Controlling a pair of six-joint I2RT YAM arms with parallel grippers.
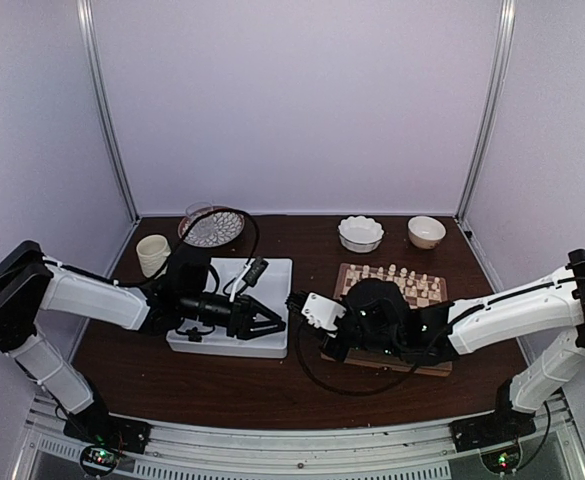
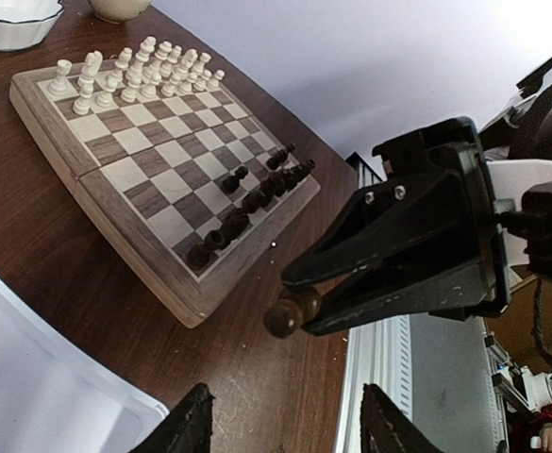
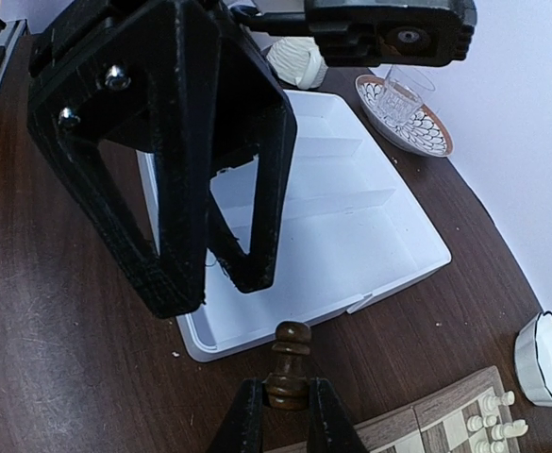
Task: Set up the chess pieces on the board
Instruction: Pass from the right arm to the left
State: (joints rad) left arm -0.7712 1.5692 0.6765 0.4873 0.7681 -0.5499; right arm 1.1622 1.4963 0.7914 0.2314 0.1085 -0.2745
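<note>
"Brown wood, is that, in the right end effector (image 3: 288, 396)?"

"Yes. It is one small dark brown wooden chess piece (image 3: 291, 344), clenched low on its stem between the two fingertips, with its head poking out past them."

"How does that arm lie?"

"It reaches in from the right. The forearm is laid low across the near side of the square checked wooden board (image 2: 158, 162). The wrist is past the board's left edge, over the dark wooden counter (image 1: 222, 385), between the board and the white rectangular divided tray (image 3: 351, 226)."

"And the other arm?"

"It stretches in from the left, forearm about level above the tray. The left end effector (image 3: 214, 288) points right, tip to tip with the other and near it. Its black fingers stand apart, with nothing between them."

"Where is the rest of the set?"

"The other dark brown chess pieces (image 2: 257, 198) stand along the board's near edge, a few of them one row further in. The pale cream chessmen (image 2: 134, 71) fill two ranks on its far side."
</note>
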